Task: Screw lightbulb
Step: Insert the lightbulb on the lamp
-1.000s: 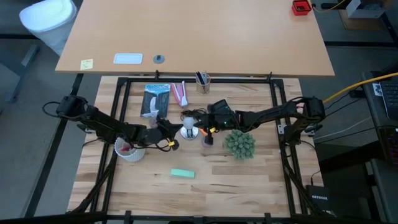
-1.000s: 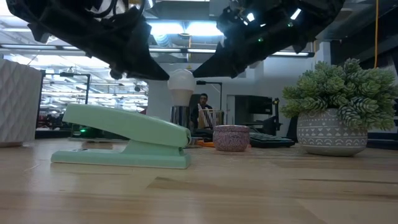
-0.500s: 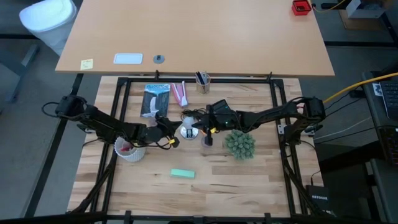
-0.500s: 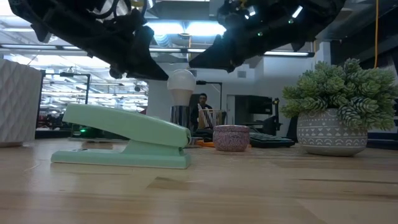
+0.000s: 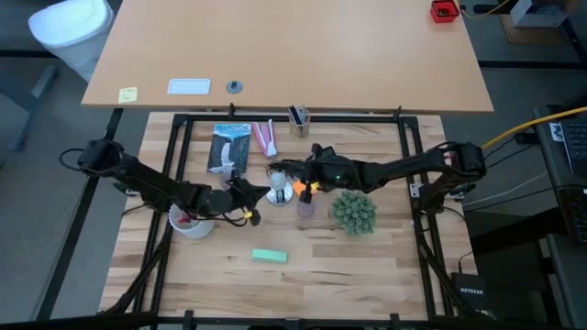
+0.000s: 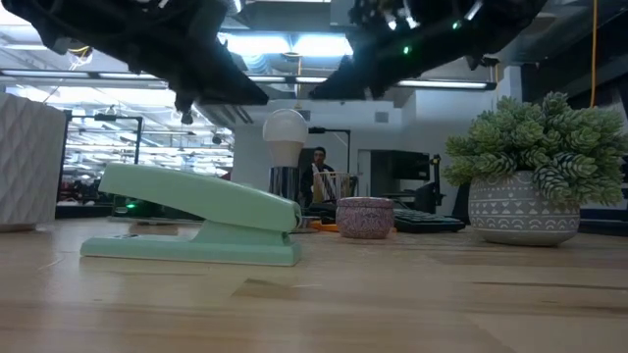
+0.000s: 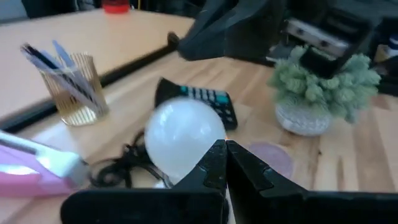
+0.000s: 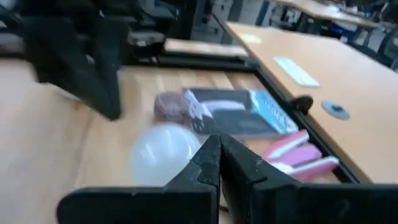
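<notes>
- Right gripper (image 5: 292,186) sits just beside the lightbulb (image 5: 276,180), on its right in my overhead view, fingers pressed together with nothing between them; I can't tell whether the tips touch the glass.
- Left gripper (image 5: 258,187) is close on the bulb's other side, its fingers (image 7: 214,163) also closed on nothing.
- From table height I see the lightbulb (image 6: 285,136) upright, dome up, mid-table, between both arms.
- Just beside it: a black calculator (image 7: 205,99) and a pale purple lump (image 5: 304,208).
- Farther out I have a potted plant (image 5: 353,212), a green stapler (image 6: 196,214), a pen cup (image 5: 299,119) and a white cup (image 5: 191,221).
</notes>
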